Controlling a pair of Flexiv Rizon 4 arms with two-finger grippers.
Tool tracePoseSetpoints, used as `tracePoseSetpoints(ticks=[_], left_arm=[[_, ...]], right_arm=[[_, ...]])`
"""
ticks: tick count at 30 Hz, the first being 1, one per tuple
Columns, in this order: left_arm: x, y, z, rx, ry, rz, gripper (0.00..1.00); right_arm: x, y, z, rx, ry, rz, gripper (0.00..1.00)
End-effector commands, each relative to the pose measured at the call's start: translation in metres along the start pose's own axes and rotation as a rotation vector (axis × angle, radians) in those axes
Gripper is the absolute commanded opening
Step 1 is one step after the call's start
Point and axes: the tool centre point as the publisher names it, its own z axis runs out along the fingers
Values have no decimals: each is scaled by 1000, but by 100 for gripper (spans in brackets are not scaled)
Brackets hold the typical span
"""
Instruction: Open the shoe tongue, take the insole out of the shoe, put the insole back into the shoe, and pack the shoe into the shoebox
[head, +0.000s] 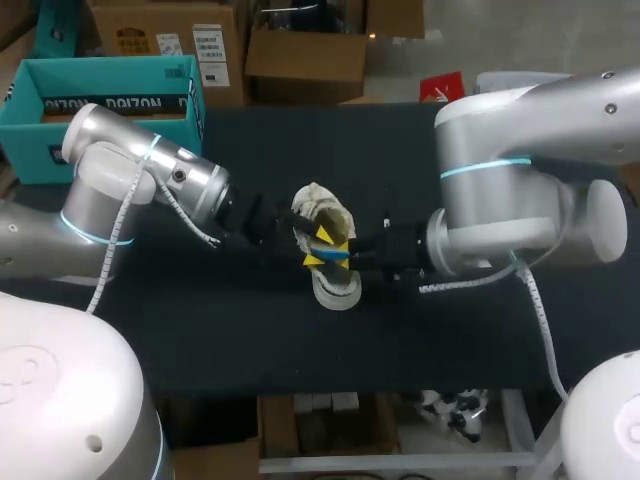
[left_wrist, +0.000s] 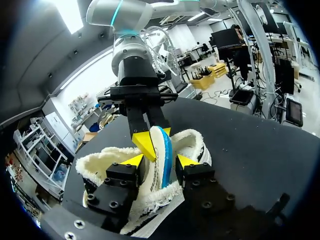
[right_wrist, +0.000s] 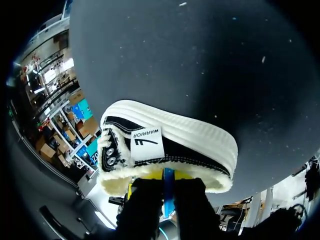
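The insole (left_wrist: 162, 150) (thin, white, blue along one edge) looks light and floppy. It would likely buckle if pushed from its end, so a pinch across its flat faces near the middle seems best. It stands on edge, rising out of the fleece-lined shoe (head: 322, 208), which rests near the middle of the dark table (head: 450, 160), between the two arms. The right gripper (left_wrist: 156, 136) is closed on the insole's upper part, a yellow tip on each face. The left gripper (left_wrist: 159, 162) straddles it lower down; it is opening, not pinching.
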Motion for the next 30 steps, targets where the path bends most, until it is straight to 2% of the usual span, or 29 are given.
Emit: tracePoseSetpoints(ticks=[1,3,5,6,8,11,13,16,17,19,20,21,27,28,30], left_arm=[[6,-12,-9,-11,-14,15,87],[7,-17,-12,-10,-14,24,84],[10,-23,-11,-15,-16,33,74],[11,-24,-10,-20,-15,37,65],[12,-27,-10,-21,-14,39,61],[14,-32,-12,-15,-11,32,67],[15,-37,-17,-12,-9,21,84],[16,-46,-26,-9,-14,7,98],[17,-50,-30,-2,-17,2,100],[18,-56,-36,1,-19,-9,100],[19,-59,-39,2,-21,-12,100],[20,-62,-42,6,-21,-16,100],[24,-75,-54,-9,-46,-34,100],[24,-77,-56,-7,-49,-39,100],[24,-80,-60,-10,-55,-55,100]], right_arm=[[0,-3,-5,-18,-29,0,0],[-2,-1,-5,-25,-34,5,0],[-5,1,-6,-21,-37,12,0],[-6,2,-6,-19,-36,12,0],[-9,2,-7,-17,-37,12,0],[-10,3,-11,-45,-54,19,0],[-14,0,-10,-66,-71,24,1],[-17,-1,-8,-81,-99,33,4],[-19,0,-7,-90,-111,40,16],[-23,1,-6,-89,-115,43,47],[-24,1,-7,-88,-114,43,92],[-26,0,-9,-88,-113,43,100],[-26,-25,-25,-118,-104,-13,100],[-25,-29,-28,-125,-106,-23,97],[-25,-37,-32,-143,-112,-41,75]])
